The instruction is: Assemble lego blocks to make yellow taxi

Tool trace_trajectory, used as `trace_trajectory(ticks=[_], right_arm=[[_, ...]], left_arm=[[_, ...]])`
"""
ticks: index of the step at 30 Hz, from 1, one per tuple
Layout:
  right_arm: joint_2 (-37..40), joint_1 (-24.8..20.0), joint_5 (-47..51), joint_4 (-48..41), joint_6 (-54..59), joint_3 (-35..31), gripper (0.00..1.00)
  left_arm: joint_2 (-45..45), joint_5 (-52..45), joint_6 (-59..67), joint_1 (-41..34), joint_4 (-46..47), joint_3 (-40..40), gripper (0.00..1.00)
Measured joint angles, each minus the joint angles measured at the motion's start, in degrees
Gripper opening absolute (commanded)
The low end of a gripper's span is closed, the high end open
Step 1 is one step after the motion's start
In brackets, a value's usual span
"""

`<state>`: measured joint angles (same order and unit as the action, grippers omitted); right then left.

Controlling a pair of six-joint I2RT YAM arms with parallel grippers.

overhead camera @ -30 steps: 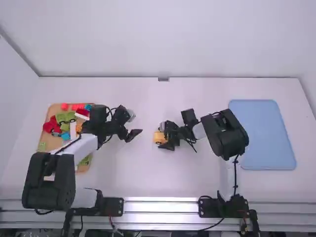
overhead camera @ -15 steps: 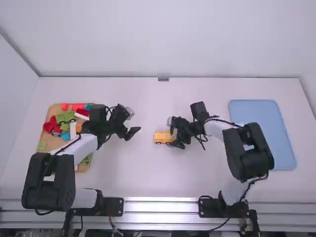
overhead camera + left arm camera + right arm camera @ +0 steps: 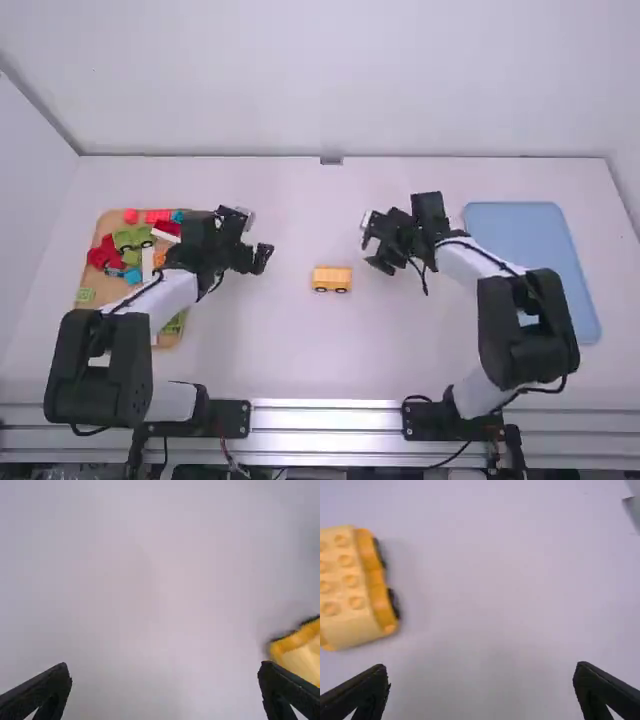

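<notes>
Taxi of yellow blocks (image 3: 332,275) stands in high view near the middle of the frame, on white table (image 3: 300,350), with two dark wheels (image 3: 341,290) visible. Left gripper (image 3: 261,259) is to the left of it and a little higher in the frame; right gripper (image 3: 380,264) is to the right, also apart from it. At the left side of the frame, a tan tray (image 3: 100,233) carries red, green and blue blocks; at the right side lies a blue tray (image 3: 530,270).

In left wrist view, the left gripper has its fingers wide apart, nothing between them, and one end of the taxi is seen.

In right wrist view, the right gripper is also widely open and empty; the taxi shows rows of round studs (image 3: 351,581) on its pale yellow roof.
</notes>
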<state>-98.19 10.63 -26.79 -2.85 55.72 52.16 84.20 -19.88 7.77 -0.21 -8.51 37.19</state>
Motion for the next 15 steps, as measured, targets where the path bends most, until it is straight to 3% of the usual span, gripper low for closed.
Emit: trace_trajectory(ticks=[8,15], right_arm=[[0.00,-2.60,0.15,4.37,-0.15,0.00,0.98],[0.02,-1.44,0.17,6.93,-0.09,0.00,0.99]], left_arm=[[0.00,21.11,-11.41,2.01,21.49,12.39,0.99],[0.00,27.96,-14.10,9.42,32.96,21.97,0.99]])
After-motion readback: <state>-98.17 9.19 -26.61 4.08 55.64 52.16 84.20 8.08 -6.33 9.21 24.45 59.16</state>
